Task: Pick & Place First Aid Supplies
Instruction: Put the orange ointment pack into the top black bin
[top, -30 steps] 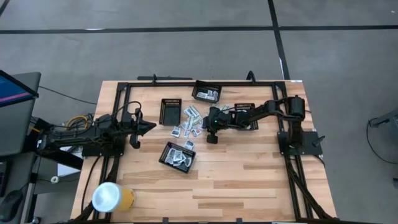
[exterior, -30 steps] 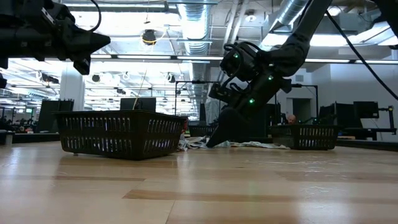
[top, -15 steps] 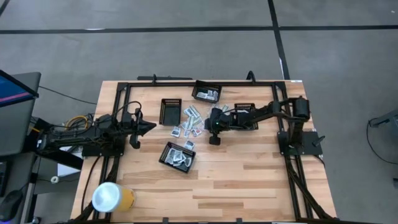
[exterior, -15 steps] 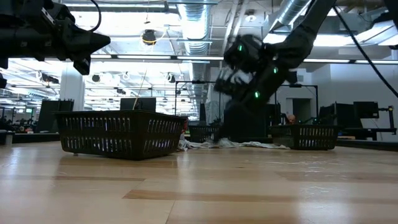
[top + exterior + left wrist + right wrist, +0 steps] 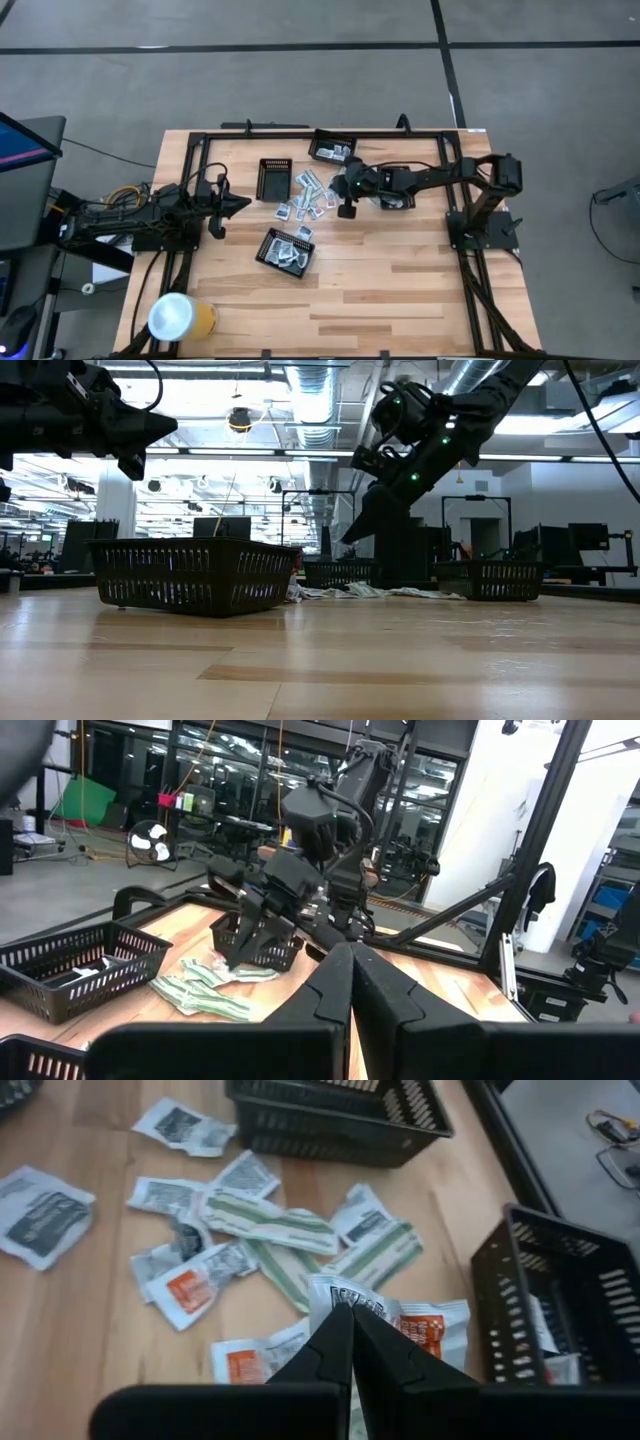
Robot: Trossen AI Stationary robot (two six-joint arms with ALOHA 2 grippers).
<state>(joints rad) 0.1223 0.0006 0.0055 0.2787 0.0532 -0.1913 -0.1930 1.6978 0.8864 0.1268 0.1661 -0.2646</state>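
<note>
The first aid supplies (image 5: 308, 196) lie as a loose pile of white sachets and pale green strips (image 5: 270, 1225) on the wooden table, between black mesh trays. My right gripper (image 5: 350, 1312) hangs shut above the pile's right side (image 5: 347, 538), slanting down, with a white sachet with black print (image 5: 335, 1292) at its fingertips. My left gripper (image 5: 243, 204) waits shut at the table's left, well above the table top (image 5: 168, 427). My right gripper pinches the white sachet by its near edge (image 5: 340, 1300) between the two fingertips, coming from above at a slant from the table's right. The fingers themselves hide the exact place of contact. The sachet looks lifted off the pile.
Black mesh trays stand around the pile: one at the far side with packets (image 5: 333, 150), one left of the pile (image 5: 274, 178), one nearer with packets (image 5: 287, 250), one under the right arm (image 5: 396, 190). A yellow cup (image 5: 180, 318) stands at the near left corner.
My right gripper has risen from the table top at the pile's right side to well above it and drawn slightly toward the far right. It has tipped to a less steep slant. The pile stays where it was.
</note>
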